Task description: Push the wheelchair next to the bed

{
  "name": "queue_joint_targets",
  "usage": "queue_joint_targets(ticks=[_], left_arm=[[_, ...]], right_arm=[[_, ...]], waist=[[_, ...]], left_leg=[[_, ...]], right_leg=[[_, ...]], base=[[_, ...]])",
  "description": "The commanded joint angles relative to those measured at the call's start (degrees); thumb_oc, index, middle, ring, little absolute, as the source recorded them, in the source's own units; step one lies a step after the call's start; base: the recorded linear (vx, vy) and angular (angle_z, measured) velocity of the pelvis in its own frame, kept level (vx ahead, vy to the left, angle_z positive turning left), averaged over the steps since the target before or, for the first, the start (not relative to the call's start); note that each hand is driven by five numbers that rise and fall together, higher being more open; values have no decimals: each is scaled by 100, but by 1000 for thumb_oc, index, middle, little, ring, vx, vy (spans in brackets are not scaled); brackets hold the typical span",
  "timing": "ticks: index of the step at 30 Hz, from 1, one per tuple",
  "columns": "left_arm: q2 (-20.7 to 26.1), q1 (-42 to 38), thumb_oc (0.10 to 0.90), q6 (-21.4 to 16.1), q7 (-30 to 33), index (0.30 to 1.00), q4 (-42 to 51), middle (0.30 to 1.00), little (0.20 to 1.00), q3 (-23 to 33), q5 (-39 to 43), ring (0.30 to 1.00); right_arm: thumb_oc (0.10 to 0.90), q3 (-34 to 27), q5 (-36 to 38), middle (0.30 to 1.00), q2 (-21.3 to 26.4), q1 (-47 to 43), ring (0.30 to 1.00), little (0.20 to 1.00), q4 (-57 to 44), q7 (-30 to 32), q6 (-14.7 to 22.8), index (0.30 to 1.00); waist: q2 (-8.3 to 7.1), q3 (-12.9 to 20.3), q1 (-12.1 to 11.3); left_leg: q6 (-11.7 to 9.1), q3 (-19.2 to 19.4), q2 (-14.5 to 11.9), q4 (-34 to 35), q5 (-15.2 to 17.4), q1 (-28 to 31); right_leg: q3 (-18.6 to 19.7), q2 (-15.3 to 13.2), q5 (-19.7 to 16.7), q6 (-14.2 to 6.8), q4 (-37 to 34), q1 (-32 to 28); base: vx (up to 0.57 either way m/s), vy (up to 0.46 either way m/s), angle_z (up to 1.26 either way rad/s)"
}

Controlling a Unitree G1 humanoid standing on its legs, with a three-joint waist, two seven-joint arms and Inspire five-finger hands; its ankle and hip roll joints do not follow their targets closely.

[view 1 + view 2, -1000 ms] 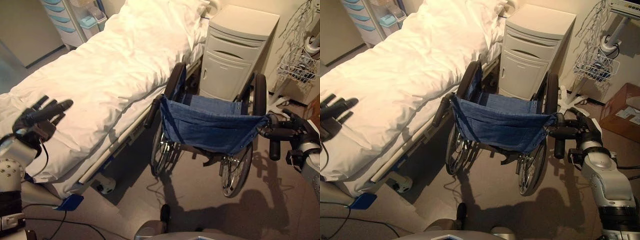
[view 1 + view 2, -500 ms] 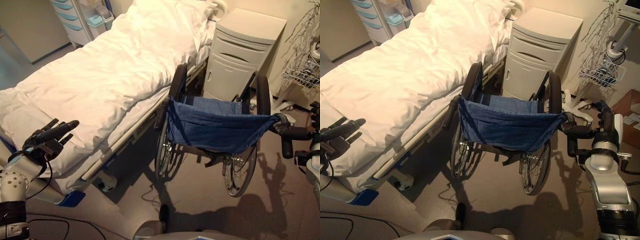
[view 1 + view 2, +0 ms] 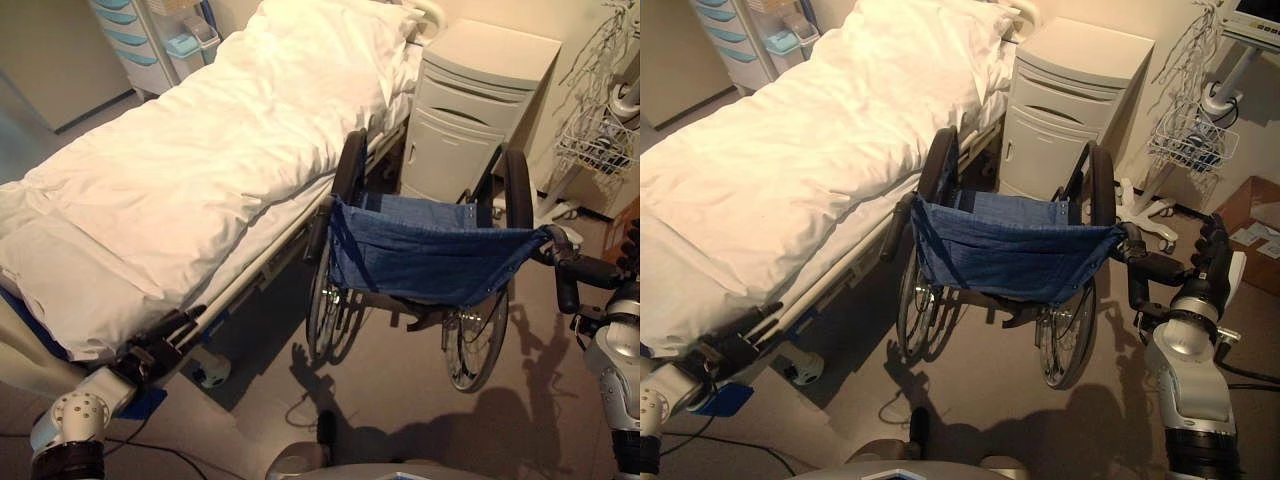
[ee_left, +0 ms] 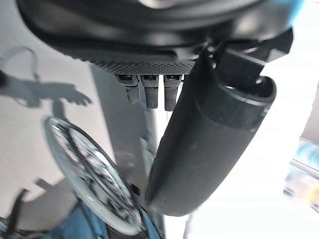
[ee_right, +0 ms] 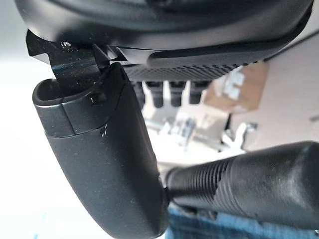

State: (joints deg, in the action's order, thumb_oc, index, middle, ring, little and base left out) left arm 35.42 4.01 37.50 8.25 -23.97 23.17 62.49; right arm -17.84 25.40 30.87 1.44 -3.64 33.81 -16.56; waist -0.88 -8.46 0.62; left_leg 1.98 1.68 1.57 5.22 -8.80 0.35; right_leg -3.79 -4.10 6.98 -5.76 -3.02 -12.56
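- The folding wheelchair with the blue cloth back (image 3: 425,262) stands just beside the white-covered hospital bed (image 3: 190,170), facing a cream bedside cabinet (image 3: 478,105).
- The right hand (image 3: 1205,272) is at the black push handle (image 5: 249,179), fingers straight, not wrapped round it.
- The left hand (image 3: 155,348) hangs low by the bed, fingers relaxed.
- The push looks nearly done; next, maybe a small nudge closer.

Wheelchair (image 3: 425,262) beside bed (image 3: 190,170), facing cabinet (image 3: 470,110); open floor (image 3: 400,410) behind.

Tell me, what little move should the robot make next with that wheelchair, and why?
Probably bring the left hand, now low by the bed, across to the wheelchair's free left handle. The right hand is at the right handle, and pushing from one side might swing the chair.
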Motion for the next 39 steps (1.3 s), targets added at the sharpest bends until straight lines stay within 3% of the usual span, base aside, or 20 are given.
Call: queue_joint_targets(ticks=[1,2,5,6,7,9,13,15,17,18,19,21,22,23,25,26,29,34,39], left_arm=[[-67,-215,800,-253,-408,900,-493,900,900,31,-278,900],[-210,-147,800,-276,-397,900,-593,900,900,-79,-339,900],[-464,-52,800,-373,-421,900,-891,900,900,-294,-485,900],[-677,17,800,-456,-376,900,-1169,900,900,-435,-472,900],[-718,28,800,-464,-373,900,-1219,900,900,-464,-481,900],[-1132,146,800,-660,-475,900,-1844,900,900,-705,-891,900],[-1603,136,800,-798,-638,900,-2701,900,900,-881,-1280,900],[-1750,85,800,-979,-772,900,-3325,900,900,-924,-1461,900],[-1773,12,800,-1071,-861,900,-3725,900,900,-934,-1598,900],[-1787,-86,800,-1273,-910,900,-4290,900,900,-969,-1848,900],[-1791,-104,800,-1286,-912,900,-4338,900,900,-972,-1868,900],[-1867,-241,800,-1563,-687,900,-5003,900,900,-1045,-2094,900],[-1868,-248,800,-1580,-671,900,-5033,900,900,-1050,-2122,900],[-1907,-295,800,-1928,-433,900,-5380,900,900,-1158,-2458,900],[-1969,-336,800,-2157,-238,900,-5589,900,900,-1277,-2576,900],[-2077,-369,800,-2490,82,900,-5667,900,900,-1441,-2811,900],[-2256,-409,800,-2994,423,900,-5665,900,900,-1683,-3339,900],[-2519,-300,800,-2949,36,900,-5678,900,900,-2056,-3802,900],[-2495,-222,800,-2957,-147,900,-5651,900,900,-2308,-3904,900]], right_arm=[[800,-1107,904,900,361,310,900,900,609,842,1342,900],[800,-1049,1386,900,109,371,900,900,674,746,1710,900],[800,-997,2104,900,-285,426,900,900,898,436,2140,900],[800,-927,2837,900,-582,445,900,900,1112,82,2461,900],[800,-919,2969,900,-635,447,900,900,1150,-6,2508,900],[800,-919,5088,900,-1234,405,900,900,1797,-1243,3281,900],[800,-1084,6350,900,-1687,288,900,900,2813,-2547,3242,900],[800,-1064,6354,900,-1805,210,900,900,3611,-2589,3218,900],[800,-1048,6241,900,-1780,147,900,900,4184,-2560,3114,900],[800,-1085,5966,900,-1638,104,900,900,5253,-2716,2792,900],[800,-1085,5920,900,-1608,86,900,900,5344,-2707,2755,900],[800,-739,4910,900,-1510,43,900,900,6564,-2234,2270,900],[800,-722,4852,900,-1504,37,900,900,6614,-2188,2241,900],[800,-351,3825,900,-1458,56,900,900,7328,-1920,1754,900],[800,-89,3007,900,-1481,38,900,900,7649,-1793,1343,900],[800,462,1792,900,-1585,48,900,900,8058,-1814,738,900],[800,1303,632,900,-1831,61,900,900,8285,-2142,135,900],[800,2193,-224,900,-2094,71,900,900,8207,-2921,-27,900],[800,2302,-415,900,-1994,111,900,900,8272,-3520,57,900]], waist=[[252,557,233],[240,566,241],[219,586,250],[206,599,258],[203,606,259],[175,643,265],[146,676,274],[128,696,283],[119,710,282],[98,734,260],[104,743,257],[71,756,204],[73,765,204],[47,772,166],[32,775,148],[9,769,96],[-20,737,2],[-2,672,-121],[26,701,-150]], left_leg=[[-349,17,-314,-22,705,549],[-346,24,-312,-22,709,549],[-346,41,-313,-22,715,533],[-344,51,-312,-22,715,520],[-343,52,-310,-22,716,517],[-342,87,-316,-22,729,497],[-363,66,-310,-22,754,465],[-383,76,-316,-22,749,448],[-398,76,-318,-22,750,440],[-405,51,-312,-22,753,439],[-407,41,-312,-22,801,457],[-404,9,-304,-22,730,423],[-406,0,-304,-22,778,444],[-392,-21,-302,-22,764,444],[-382,-18,-305,-22,745,434],[-375,-33,-304,-22,693,396],[-368,-116,-286,-22,608,324],[-337,-246,-239,-22,568,242],[-314,-311,-192,-22,587,209]], right_leg=[[-131,44,-1001,-103,-190,713],[-133,45,-1007,-102,-190,717],[-147,43,-1018,-109,-193,733],[-146,48,-1025,-105,-197,745],[-144,50,-1025,-104,-197,749],[-153,63,-1024,-102,-196,770],[-143,79,-1012,-88,-195,785],[-133,87,-1020,-80,-191,797],[-138,91,-1017,-72,-189,800],[-138,104,-1000,-56,-183,790],[-135,106,-958,-63,-188,769],[-141,124,-981,-19,-171,782],[-140,126,-941,-25,-178,757],[-138,137,-938,-2,-163,746],[-154,136,-952,11,-160,743],[-187,131,-995,30,-148,763],[-247,107,-1036,61,-97,810],[-354,51,-1033,81,-31,850],[-383,37,-1027,68,-11,876]], base=[[-19,-6,-4],[-22,-8,-5],[-27,-8,-8],[-22,-4,-11],[-37,-7,-14],[-29,-10,-11],[-15,-3,-8],[-8,-3,2],[0,0,0],[32,-3,0],[0,-9,3],[1,-7,4],[37,-5,1],[37,-4,-1],[-3,-1,2],[-14,2,6],[-22,14,9],[-23,33,19],[-2,45,8]])
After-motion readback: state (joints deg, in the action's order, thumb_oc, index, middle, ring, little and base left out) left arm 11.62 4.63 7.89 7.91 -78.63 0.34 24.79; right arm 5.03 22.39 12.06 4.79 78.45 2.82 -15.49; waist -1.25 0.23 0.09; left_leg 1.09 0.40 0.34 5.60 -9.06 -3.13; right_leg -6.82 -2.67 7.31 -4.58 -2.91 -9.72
